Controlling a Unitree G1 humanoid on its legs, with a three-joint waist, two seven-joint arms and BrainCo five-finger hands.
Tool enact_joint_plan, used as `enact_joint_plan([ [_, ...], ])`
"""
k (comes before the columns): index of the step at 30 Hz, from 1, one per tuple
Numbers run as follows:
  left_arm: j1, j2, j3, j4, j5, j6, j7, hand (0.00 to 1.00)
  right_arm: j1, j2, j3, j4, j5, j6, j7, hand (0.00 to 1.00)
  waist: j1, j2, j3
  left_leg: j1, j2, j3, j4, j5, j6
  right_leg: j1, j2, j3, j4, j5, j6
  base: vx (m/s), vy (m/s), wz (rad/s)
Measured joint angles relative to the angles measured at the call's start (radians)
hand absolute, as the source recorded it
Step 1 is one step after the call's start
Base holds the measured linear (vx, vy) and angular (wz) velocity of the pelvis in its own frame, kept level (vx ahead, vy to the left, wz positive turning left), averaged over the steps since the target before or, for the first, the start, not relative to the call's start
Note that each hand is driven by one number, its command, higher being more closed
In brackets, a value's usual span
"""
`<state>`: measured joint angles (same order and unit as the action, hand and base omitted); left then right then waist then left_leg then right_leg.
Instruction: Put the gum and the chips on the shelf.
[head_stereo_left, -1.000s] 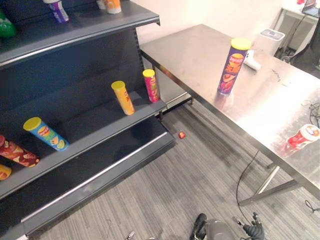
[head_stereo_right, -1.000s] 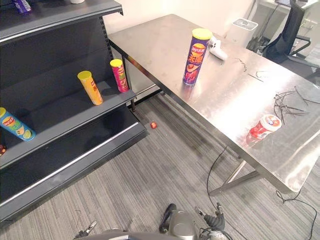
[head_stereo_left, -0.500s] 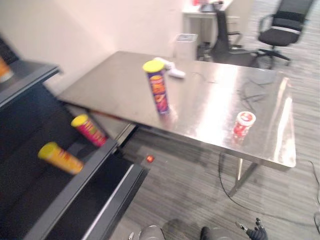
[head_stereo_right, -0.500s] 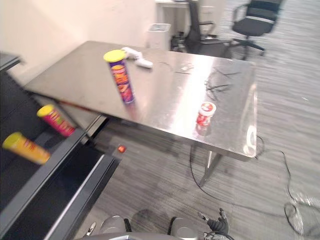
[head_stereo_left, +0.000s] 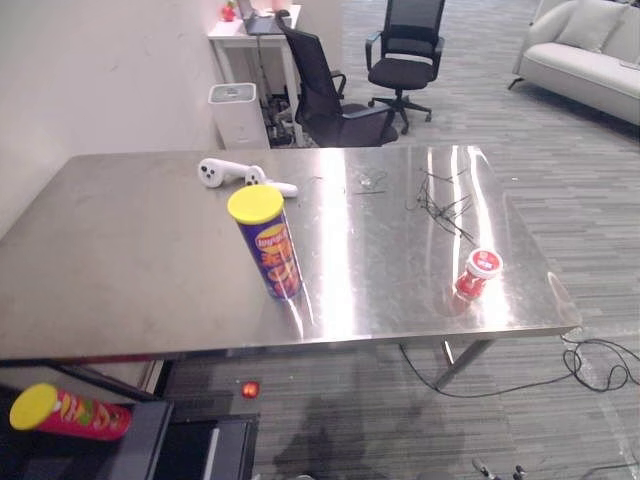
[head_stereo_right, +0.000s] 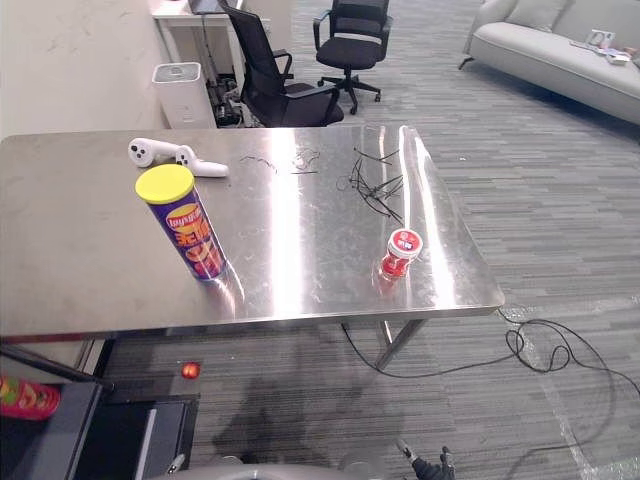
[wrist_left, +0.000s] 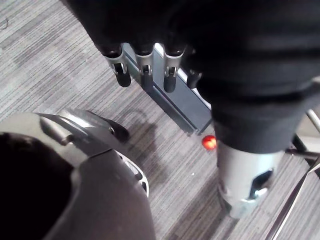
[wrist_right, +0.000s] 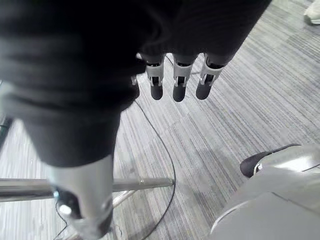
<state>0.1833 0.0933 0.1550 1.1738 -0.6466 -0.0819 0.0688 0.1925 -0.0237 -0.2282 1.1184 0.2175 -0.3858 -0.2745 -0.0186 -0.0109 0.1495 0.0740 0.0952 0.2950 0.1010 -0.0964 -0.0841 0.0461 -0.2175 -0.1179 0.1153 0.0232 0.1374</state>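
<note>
A tall purple chips can (head_stereo_left: 268, 247) with a yellow lid stands upright near the middle of the steel table (head_stereo_left: 120, 280). A small red gum tub (head_stereo_left: 478, 275) with a white lid stands near the table's right front corner. The dark shelf (head_stereo_right: 50, 440) shows at the lower left, with a red can (head_stereo_left: 70, 413) standing on it. My left hand (wrist_left: 143, 75) hangs over the grey floor with straight fingers and holds nothing. My right hand (wrist_right: 180, 82) also hangs open over the floor, well below the table and apart from both items.
White controllers (head_stereo_left: 240, 175) and thin black wires (head_stereo_left: 440, 205) lie at the table's far side. A small red ball (head_stereo_left: 249, 389) lies on the floor under the table edge. Office chairs (head_stereo_left: 405, 50), a white bin (head_stereo_left: 238, 110) and a sofa (head_stereo_left: 590, 55) stand beyond.
The camera has swung from the shelf round to the table. The can and the tub stand where they were, and both hands still hang low.
</note>
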Motion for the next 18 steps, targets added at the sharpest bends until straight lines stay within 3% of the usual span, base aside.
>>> enact_joint_plan([
  [6,-0.001,0.015,-0.055,0.003,0.001,0.002,-0.005,0.0,-0.01,-0.003,0.002,0.021,0.017,-0.001,-0.024,0.0,0.003,-0.001,0.0,0.029,-0.004,-0.007,-0.008,0.0,0.0,0.027,0.004,-0.077,-0.048,0.016,0.001,-0.01,0.0,-0.2],
  [9,-0.008,0.017,-0.063,0.001,0.001,0.003,-0.007,0.0,-0.014,-0.005,0.001,0.041,0.069,0.003,-0.036,0.0,0.015,-0.006,0.003,0.037,-0.013,-0.017,-0.076,0.013,0.01,0.025,0.007,-0.124,-0.082,-0.026,0.003,-0.12,-0.079,0.01],
  [12,-0.022,0.018,-0.064,0.008,0.04,0.005,-0.001,0.0,-0.008,-0.007,-0.013,0.047,0.141,0.016,-0.038,0.0,0.016,-0.002,0.018,0.087,-0.024,-0.04,-0.201,0.096,0.006,0.023,0.008,-0.156,-0.075,-0.065,0.011,-0.18,-0.096,0.19],
  [15,-0.02,0.009,-0.038,0.002,0.041,0.006,0.0,0.0,-0.005,0.002,-0.067,0.047,0.179,0.018,-0.035,0.0,0.021,0.001,0.018,0.082,-0.015,-0.059,-0.204,0.102,-0.004,0.033,0.015,-0.173,-0.076,-0.065,0.011,-0.12,-0.044,0.19],
  [18,-0.01,-0.001,0.026,-0.003,0.041,0.012,-0.003,0.0,-0.006,-0.002,-0.148,0.032,0.199,0.019,-0.035,0.0,0.025,-0.015,0.009,0.067,-0.012,-0.06,-0.204,0.104,-0.006,0.029,0.019,-0.172,-0.089,-0.065,0.012,-0.06,-0.002,0.04],
])
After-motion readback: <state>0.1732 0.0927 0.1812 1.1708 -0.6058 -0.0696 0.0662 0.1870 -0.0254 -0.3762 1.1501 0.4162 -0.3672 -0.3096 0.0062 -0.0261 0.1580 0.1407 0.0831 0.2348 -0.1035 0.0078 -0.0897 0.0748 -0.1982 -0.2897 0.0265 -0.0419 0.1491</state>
